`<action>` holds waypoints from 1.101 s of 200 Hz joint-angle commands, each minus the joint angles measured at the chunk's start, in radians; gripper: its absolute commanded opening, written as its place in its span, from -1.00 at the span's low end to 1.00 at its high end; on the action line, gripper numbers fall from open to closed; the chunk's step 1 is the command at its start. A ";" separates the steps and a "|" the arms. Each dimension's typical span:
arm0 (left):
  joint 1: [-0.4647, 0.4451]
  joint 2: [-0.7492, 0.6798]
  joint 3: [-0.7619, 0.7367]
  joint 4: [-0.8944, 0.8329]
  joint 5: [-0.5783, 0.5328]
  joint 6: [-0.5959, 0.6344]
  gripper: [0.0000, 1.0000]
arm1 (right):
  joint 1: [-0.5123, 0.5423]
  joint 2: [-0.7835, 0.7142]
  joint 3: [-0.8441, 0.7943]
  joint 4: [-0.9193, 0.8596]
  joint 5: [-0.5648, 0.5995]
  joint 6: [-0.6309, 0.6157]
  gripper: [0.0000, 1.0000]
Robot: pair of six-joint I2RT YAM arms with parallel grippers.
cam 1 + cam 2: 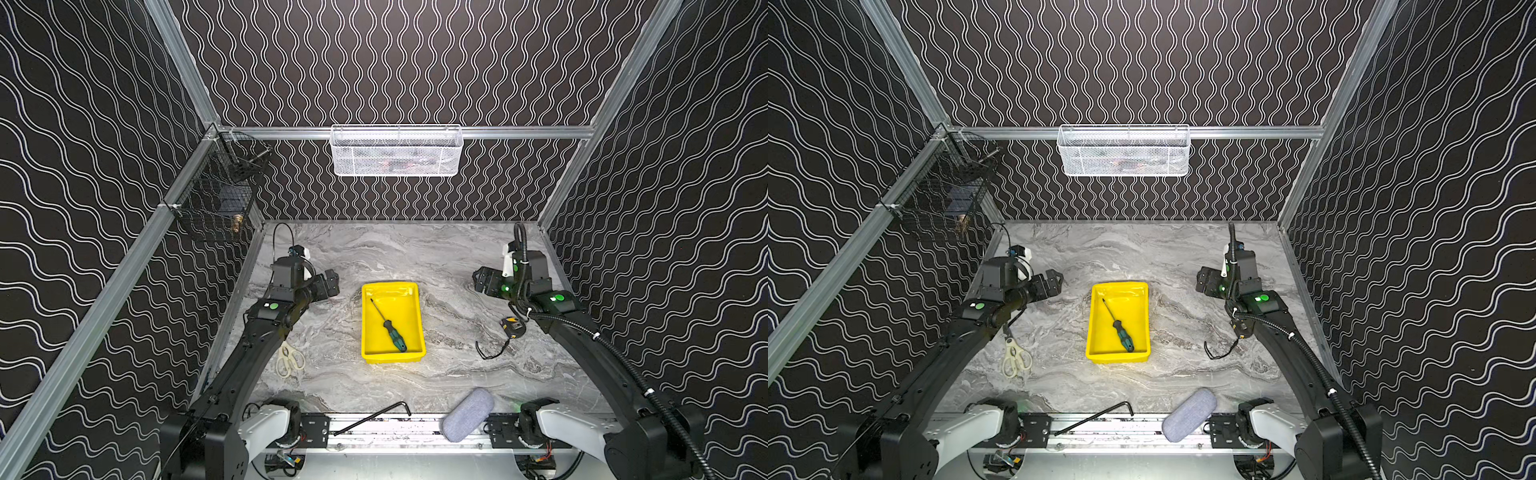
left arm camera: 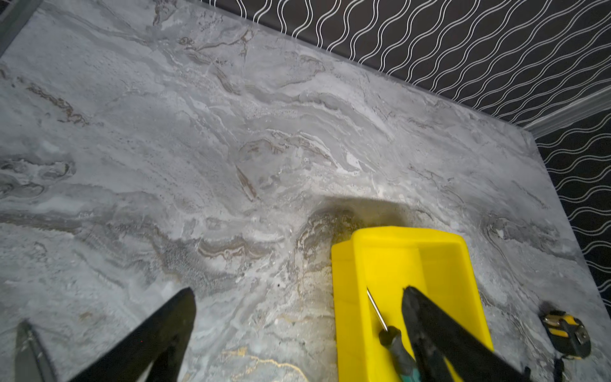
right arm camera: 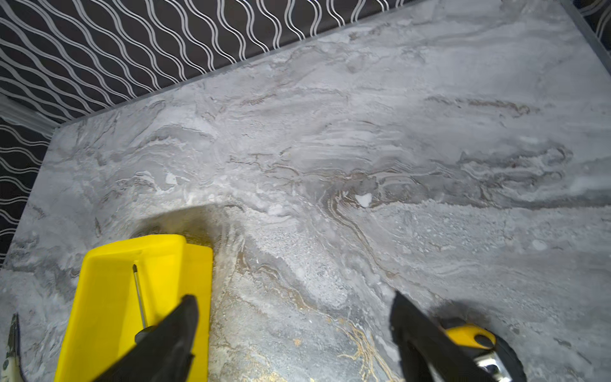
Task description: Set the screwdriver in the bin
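Screwdriver (image 1: 389,326) lies flat inside yellow bin (image 1: 367,320), diagonal, handle toward near wall, tip toward far-left corner; same in both top views. Bin sits mid-worktop (image 1: 436,257). Left tool (image 2: 297,297) spread wide, empty, off bin's left side. Right tool (image 3: 294,304) spread wide, empty, right of bin, near tape measure (image 1: 513,326). Scissors (image 1: 289,359) beside left arm.

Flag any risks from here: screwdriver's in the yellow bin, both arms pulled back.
1. The bin has low walls; the screwdriver lies diagonally with its handle by the near wall, so a bump might tip it out.
2. The tape measure sits right beside the right arm, under the open right gripper; a swing could drag its strap.
3. The scissors lie partly under the left arm.
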State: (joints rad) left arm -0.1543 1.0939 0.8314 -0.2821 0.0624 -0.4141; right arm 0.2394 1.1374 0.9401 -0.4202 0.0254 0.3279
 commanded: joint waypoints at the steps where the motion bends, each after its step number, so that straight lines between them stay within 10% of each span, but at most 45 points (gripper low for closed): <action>1: 0.002 -0.016 -0.024 0.150 -0.069 0.025 0.98 | -0.012 -0.026 -0.016 0.059 0.048 -0.006 0.99; 114: 0.002 -0.056 -0.272 0.422 -0.437 0.187 0.97 | -0.056 -0.059 -0.153 0.278 0.201 -0.182 0.99; 156: 0.001 0.065 -0.494 0.922 -0.535 0.323 0.97 | -0.081 -0.012 -0.461 0.857 0.233 -0.445 0.99; 220: 0.003 0.349 -0.576 1.326 -0.432 0.457 0.97 | -0.204 0.167 -0.743 1.524 0.141 -0.374 0.99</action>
State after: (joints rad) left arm -0.1528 1.4075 0.2485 0.8429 -0.4202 -0.0261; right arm 0.0586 1.2530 0.2157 0.7876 0.2382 -0.0414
